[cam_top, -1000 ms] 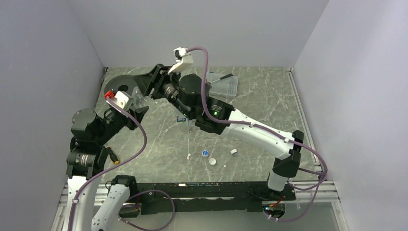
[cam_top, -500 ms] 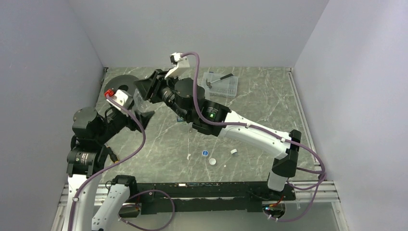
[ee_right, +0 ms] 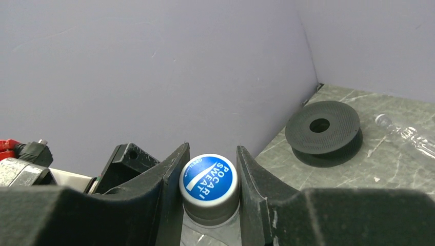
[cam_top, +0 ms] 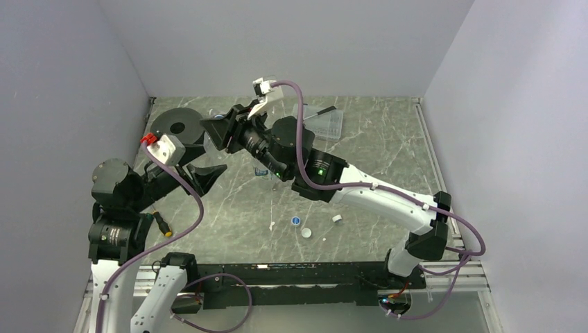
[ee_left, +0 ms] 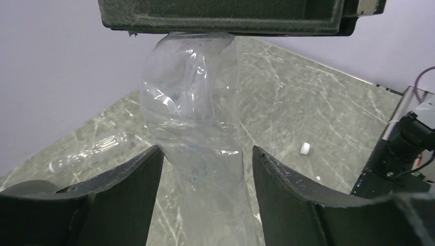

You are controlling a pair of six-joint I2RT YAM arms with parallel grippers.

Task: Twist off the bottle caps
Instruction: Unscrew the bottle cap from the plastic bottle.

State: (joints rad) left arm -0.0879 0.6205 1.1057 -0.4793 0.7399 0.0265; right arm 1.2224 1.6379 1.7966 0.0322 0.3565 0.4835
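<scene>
A clear, crumpled bottle (ee_left: 195, 128) hangs in the air from its neck. Its white cap with a blue top (ee_right: 209, 180) is pinched between the fingers of my right gripper (ee_right: 211, 166), which is shut on it. In the top view that gripper (cam_top: 216, 132) is high over the table's back left. My left gripper (ee_left: 208, 154) stands open around the bottle's lower body, with a gap showing at the right finger (ee_left: 292, 195). From above, the left gripper (cam_top: 210, 158) sits just below the right one. Three loose caps (cam_top: 306, 233) lie near the table's front middle.
A black perforated disc (cam_top: 177, 125) lies at the back left, with another clear bottle (ee_right: 405, 134) lying next to it. A clear rectangular tray (cam_top: 324, 122) stands at the back. A small blue-labelled object (cam_top: 262, 171) shows under the right arm. Walls close in left, back and right.
My left gripper has opened off the bottle's body and drawn back a little toward the near left. The right gripper has tightened on the cap and still holds the bottle up.
</scene>
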